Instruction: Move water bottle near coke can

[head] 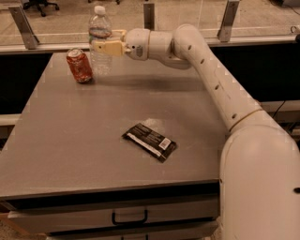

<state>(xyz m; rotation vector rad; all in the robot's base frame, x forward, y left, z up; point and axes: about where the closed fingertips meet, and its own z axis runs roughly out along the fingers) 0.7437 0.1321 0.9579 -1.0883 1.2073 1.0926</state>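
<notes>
The water bottle [100, 28] is a tall clear plastic bottle with a white cap, upright at the table's far left. My gripper [104, 43] is opening on the bottle around its middle, reaching in from the right. The coke can [78, 65] is a red can with a silver top, standing just left of the bottle, close to it. I cannot tell whether the bottle's base rests on the grey table [93, 140].
A flat black snack wrapper [150, 141] lies near the table's middle. My white arm [220, 89] spans from the right side across the far edge. A glass railing with metal posts [150, 14] runs behind the table. A drawer handle [129, 218] shows below the front edge.
</notes>
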